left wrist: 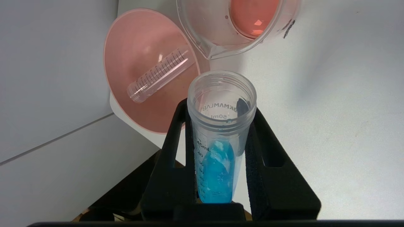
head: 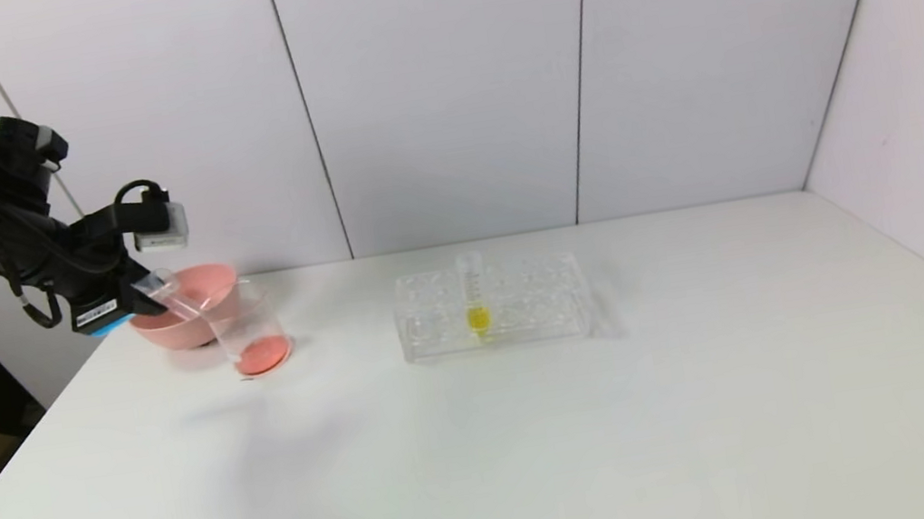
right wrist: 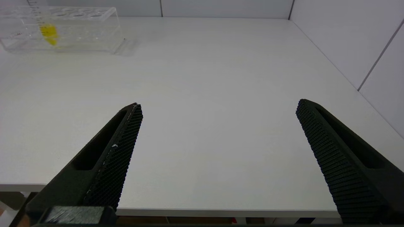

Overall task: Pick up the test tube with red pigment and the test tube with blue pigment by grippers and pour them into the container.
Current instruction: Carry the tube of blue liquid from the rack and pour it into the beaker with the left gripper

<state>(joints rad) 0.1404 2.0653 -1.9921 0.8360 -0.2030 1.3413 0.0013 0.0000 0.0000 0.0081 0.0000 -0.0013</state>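
Observation:
My left gripper (head: 152,292) (left wrist: 221,108) is shut on the test tube with blue pigment (left wrist: 217,164) (head: 169,294). It holds the tube tilted at the table's far left, open mouth toward the container. The blue liquid sits low in the tube, near the palm. The container (head: 253,329) (left wrist: 202,34), a clear beaker, holds red-orange liquid at its bottom. The test tube with red pigment lies emptied in the pink bowl (left wrist: 132,47) (head: 161,330). My right gripper (right wrist: 219,105) hangs open over the table's front edge, holding nothing.
A clear tube rack (head: 526,323) (right wrist: 88,28) stands mid-table with a yellow-liquid tube (head: 474,299) (right wrist: 49,31) upright in it. Wall panels close off the back and right. The table's left edge lies just beside the bowl.

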